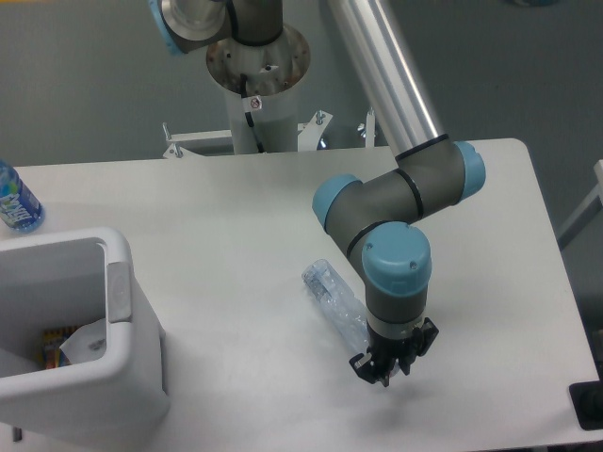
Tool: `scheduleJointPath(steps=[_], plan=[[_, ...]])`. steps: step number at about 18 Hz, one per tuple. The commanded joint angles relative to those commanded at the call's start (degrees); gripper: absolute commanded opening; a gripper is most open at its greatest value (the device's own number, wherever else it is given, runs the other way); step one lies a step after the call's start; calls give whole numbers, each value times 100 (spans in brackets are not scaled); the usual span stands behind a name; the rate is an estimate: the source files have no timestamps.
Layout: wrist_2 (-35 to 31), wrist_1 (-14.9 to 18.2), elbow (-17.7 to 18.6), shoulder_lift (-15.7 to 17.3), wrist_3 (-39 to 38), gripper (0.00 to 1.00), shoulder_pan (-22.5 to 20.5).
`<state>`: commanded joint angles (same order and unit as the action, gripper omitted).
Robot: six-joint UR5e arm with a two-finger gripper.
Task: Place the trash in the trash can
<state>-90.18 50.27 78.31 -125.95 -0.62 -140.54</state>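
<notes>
Gripper (386, 369) low over table (226, 235), at near end of crushed bottle (335, 303); jaw state cannot be told, fingers hidden under wrist. Bottle is being lifted off table. Paper (87, 341) sits inside bin (118, 292) at left. Water bottle (14, 200) at far-left edge.
</notes>
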Motion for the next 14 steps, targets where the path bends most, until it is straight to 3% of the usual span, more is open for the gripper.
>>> scheduleJointPath(steps=[14], plan=[[0, -9, -9, 501, 405, 3, 0]])
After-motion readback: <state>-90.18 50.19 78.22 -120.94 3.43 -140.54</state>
